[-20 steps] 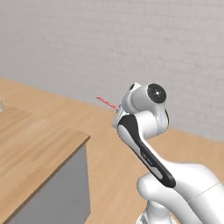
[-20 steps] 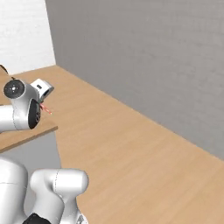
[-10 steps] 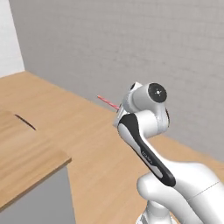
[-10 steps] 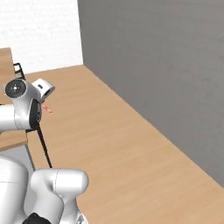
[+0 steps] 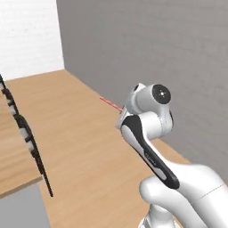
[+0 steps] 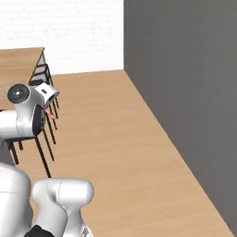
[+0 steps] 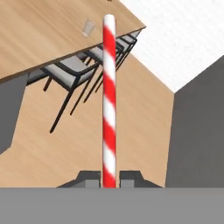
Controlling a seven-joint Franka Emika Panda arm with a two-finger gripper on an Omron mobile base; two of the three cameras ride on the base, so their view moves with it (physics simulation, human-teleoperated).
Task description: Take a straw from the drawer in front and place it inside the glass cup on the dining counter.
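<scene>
One straw, red and white striped, sits clamped between your pincer fingertips and points straight out from them. Left of the straw, the glass cup stands on the wood-topped table, well apart from the straw, with grey chairs tucked under the table edge.

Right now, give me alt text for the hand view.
A red and white striped straw stands clamped between the shut jaws, pointing up the picture. Beyond it lies the dining counter with a glass cup on top and chairs tucked under its edge.
</scene>
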